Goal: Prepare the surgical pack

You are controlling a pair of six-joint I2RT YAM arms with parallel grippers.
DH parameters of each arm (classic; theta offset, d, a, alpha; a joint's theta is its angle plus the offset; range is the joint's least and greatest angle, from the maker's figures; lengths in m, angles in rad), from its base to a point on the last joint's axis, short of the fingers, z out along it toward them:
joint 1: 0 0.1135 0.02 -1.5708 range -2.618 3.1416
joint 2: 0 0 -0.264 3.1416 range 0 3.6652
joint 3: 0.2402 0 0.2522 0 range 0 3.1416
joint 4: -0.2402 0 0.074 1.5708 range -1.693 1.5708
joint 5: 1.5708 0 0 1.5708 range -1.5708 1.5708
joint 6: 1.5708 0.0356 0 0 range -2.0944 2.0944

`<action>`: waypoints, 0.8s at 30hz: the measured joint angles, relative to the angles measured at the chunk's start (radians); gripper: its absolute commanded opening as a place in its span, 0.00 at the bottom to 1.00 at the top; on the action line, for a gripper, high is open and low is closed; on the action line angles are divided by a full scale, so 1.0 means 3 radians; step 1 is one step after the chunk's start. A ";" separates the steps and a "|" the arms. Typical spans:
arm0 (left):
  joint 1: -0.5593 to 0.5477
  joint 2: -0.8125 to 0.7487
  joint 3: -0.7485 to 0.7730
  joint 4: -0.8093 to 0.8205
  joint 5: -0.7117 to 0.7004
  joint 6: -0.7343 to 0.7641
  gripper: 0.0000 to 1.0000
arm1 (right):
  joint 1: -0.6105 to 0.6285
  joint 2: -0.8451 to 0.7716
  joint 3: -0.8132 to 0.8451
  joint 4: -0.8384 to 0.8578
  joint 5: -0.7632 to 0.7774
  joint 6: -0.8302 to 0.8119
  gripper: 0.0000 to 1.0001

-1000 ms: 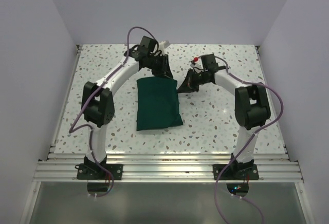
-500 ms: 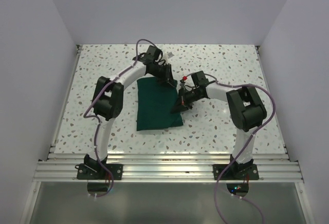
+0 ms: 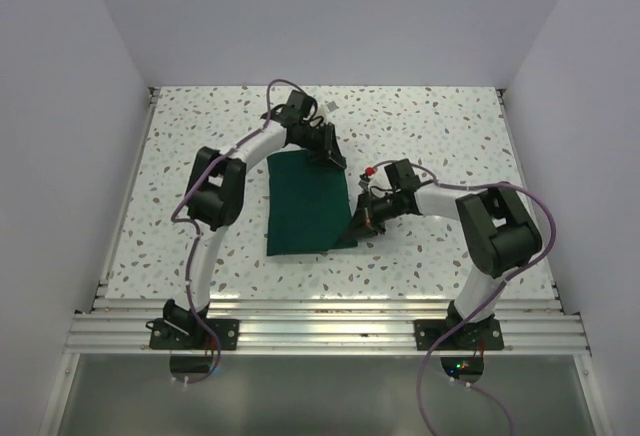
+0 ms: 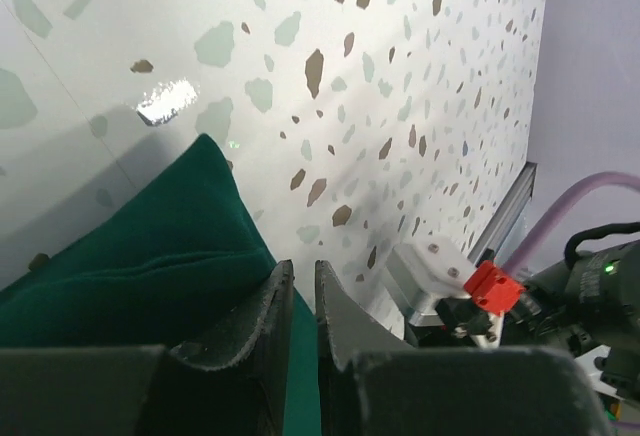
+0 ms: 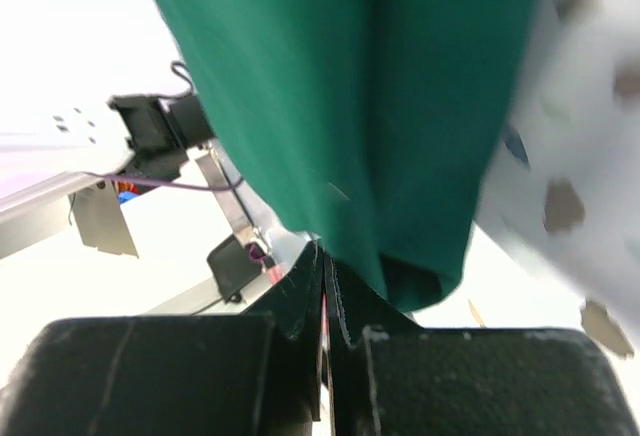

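The surgical pack [image 3: 308, 203] is plain dark green. Under the pack, the desk [image 3: 440, 126] is glossy white, speckled with grey, brown and pale green chips. Beside the pack, the left arm [image 3: 245, 146] and right arm [image 3: 440, 199] are white with black joints and purple cables [image 3: 285, 88]. The left claw [image 4: 303, 271] and right claw [image 5: 322, 256] are black.

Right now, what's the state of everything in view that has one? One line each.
surgical pack: folded, lying on the table, not opened out.
left gripper: closed to a narrow gap on the pack's far right corner, green fabric between its fingers.
right gripper: shut, tips against the pack's right edge; can't tell if any fabric is pinched.
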 measured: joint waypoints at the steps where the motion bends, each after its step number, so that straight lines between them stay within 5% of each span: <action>1: 0.0009 0.0017 0.0028 0.0004 0.0001 -0.0009 0.18 | 0.0000 -0.0029 -0.0067 0.0005 0.0001 -0.0003 0.00; 8: 0.0114 0.0183 0.0239 0.0038 0.0074 -0.0065 0.19 | -0.0019 -0.0160 -0.0474 -0.0046 0.0034 -0.0006 0.00; 12: 0.0181 0.0186 0.0271 0.0034 0.0118 -0.0085 0.41 | -0.0034 -0.0319 -0.0498 -0.0158 0.0092 -0.0020 0.00; 15: 0.0245 0.0104 0.0284 -0.0013 0.0080 -0.0045 0.45 | -0.0046 -0.0491 -0.0390 -0.0385 0.0148 -0.0079 0.00; 24: 0.0523 -0.1148 -0.0211 -0.0220 -0.0453 0.0291 0.53 | -0.0192 -0.0429 0.0654 -0.1194 0.0546 -0.0365 0.01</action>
